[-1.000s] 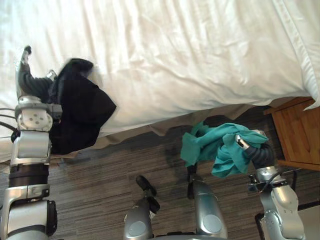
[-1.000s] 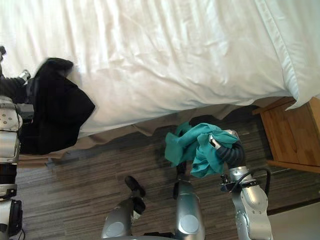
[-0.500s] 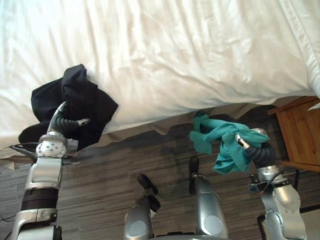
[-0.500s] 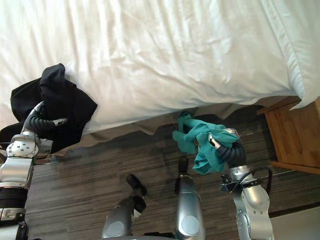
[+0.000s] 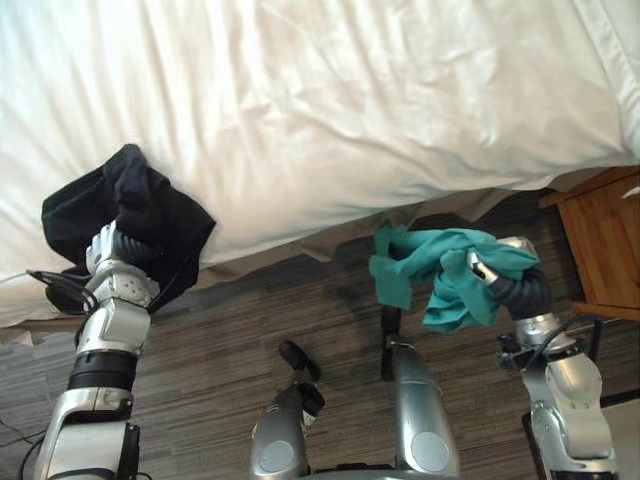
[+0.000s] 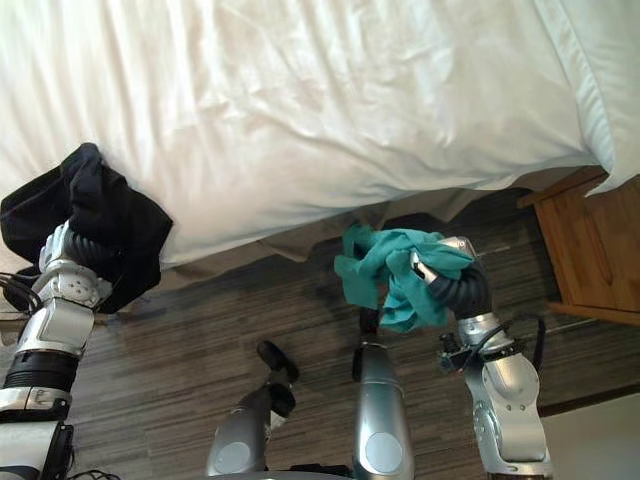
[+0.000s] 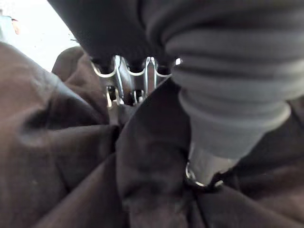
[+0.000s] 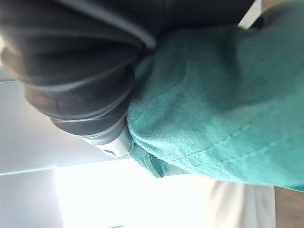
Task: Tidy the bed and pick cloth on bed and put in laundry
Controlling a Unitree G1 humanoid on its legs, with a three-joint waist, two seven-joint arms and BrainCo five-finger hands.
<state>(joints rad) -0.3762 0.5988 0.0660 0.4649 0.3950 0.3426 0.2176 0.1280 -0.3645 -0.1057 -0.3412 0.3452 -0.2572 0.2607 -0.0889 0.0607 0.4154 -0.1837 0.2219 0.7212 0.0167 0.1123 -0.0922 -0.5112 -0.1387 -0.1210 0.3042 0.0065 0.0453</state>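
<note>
Black cloth [image 5: 150,205] in left hand [image 7: 127,80] — teal cloth [image 5: 435,262] (bunched), right hand [image 5: 479,270]

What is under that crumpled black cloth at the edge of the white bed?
The white bed; the robot's left hand is on top, its fingers curled into the crumpled black cloth. The fingertips are covered by folds.

White all across the bed [image 5: 350,100], plain, with a beige skirt [image 5: 320,245] under its edge. The black cloth [image 5: 140,205] showed solid, no pattern. The teal cloth [image 5: 440,265] was plain too, its hem stitched in matching teal. The floor [image 5: 220,330] ran dark grey-brown in streaky wood-grain planks, and the nightstand [image 5: 610,235] glowed orange-brown.
</note>
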